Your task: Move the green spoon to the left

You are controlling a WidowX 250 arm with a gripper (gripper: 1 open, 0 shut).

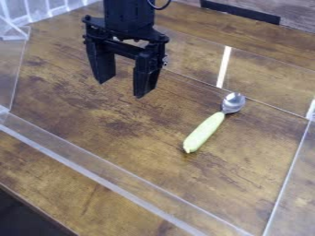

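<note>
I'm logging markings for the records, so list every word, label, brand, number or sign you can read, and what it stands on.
No readable text anywhere: none shows on the green spoon, the robot arm or the wooden table.

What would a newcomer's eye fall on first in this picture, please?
Probably the bulky black metal gripper, hanging at upper left with its jaws apart and nothing between them. Next, the pale yellow-green-handled spoon with a shiny silver bowl, lying diagonally right of centre on the brown wooden tabletop.
</note>
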